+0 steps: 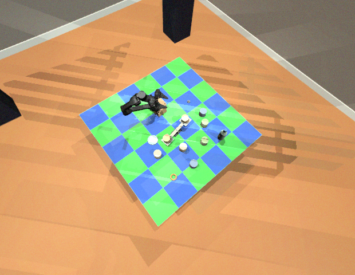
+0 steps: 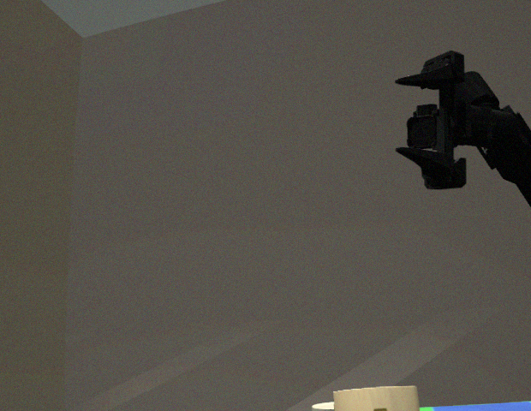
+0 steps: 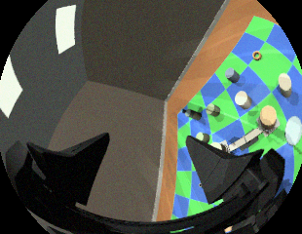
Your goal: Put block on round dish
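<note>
Gripper (image 1: 166,102) (image 2: 396,116) (image 3: 149,138) is hovering wide open, holding nothing, high above the checkered mat (image 1: 157,211). From the balance (image 1: 178,129) (image 3: 245,140) in the top view, one cup (image 1: 184,118) is standing at one o'clock, another (image 1: 166,137) (image 3: 268,116) at seven; the round dish (image 1: 152,140) (image 3: 293,131) is lying near eight.

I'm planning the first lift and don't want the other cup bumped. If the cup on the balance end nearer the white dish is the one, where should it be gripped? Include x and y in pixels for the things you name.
Probably grip the cup (image 1: 166,138) (image 3: 268,117) by opposite side walls, from above: it stands upright and round. Fingers set across the beam (image 1: 177,129) (image 3: 245,139) should avoid it.
</note>
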{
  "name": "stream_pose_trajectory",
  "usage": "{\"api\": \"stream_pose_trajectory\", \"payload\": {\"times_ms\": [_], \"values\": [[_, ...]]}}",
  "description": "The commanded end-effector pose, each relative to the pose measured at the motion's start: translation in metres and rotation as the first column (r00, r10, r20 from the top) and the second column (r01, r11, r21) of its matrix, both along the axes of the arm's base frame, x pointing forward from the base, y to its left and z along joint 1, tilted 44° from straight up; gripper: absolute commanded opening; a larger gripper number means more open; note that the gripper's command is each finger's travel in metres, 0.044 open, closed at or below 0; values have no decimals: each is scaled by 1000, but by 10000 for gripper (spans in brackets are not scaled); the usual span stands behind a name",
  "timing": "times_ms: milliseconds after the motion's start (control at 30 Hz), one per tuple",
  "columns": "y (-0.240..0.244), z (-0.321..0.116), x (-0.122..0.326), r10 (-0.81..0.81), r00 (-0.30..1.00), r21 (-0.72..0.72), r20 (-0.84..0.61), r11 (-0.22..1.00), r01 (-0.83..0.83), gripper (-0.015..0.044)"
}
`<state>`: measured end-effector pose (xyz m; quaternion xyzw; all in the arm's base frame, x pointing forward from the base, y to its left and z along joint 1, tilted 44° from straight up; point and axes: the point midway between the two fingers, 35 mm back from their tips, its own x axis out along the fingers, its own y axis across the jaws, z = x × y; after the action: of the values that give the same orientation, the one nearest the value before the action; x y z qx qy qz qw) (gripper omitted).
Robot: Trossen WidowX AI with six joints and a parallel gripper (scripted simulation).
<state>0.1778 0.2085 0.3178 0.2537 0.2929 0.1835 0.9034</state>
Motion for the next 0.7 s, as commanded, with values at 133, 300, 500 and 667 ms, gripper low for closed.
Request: {"api": "stream_pose_trajectory", "payload": {"times_ms": [133,300,500,667], "values": [[-9,-59,3,-41,999,-281,-36,959,29,440],[-19,-88,2,-59,997,-435,-45,900,34,440],[-34,-117,1,-74,996,-606,-48,795,30,440],[-47,-137,-2,-78,996,-727,-46,686,20,440]]}}
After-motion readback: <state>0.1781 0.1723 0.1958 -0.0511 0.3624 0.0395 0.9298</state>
